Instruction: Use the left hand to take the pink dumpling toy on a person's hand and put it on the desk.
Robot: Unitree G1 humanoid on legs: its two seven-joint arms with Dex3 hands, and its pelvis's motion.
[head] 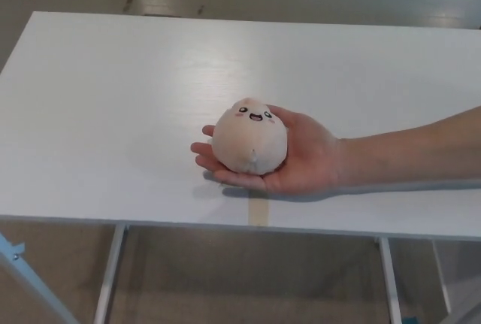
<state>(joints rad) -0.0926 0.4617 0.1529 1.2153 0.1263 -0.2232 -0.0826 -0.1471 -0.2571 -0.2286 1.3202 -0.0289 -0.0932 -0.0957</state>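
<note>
White worktop (113, 113) on pale metal legs, beige floor beyond. One person's hand (297, 160), palm up, reaches in from right edge, resting near front edge. One pink dumpling toy (249, 140), smiling face on top, sits in open palm, person's fingers cupped beneath. One tape strip (258, 210) at front edge. Neither robot hand visible.

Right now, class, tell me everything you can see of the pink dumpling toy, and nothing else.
The pink dumpling toy is a round, pale peach-pink plush that narrows to a small peak on top. It looks soft and fuzzy. A little face sits high on it: two dark eyes, an open mouth and pink cheeks. It rests upright in a person's hand, palm up, which reaches in from the picture's right above the white desk. Only that hand touches it; neither robot hand is in view.
</note>
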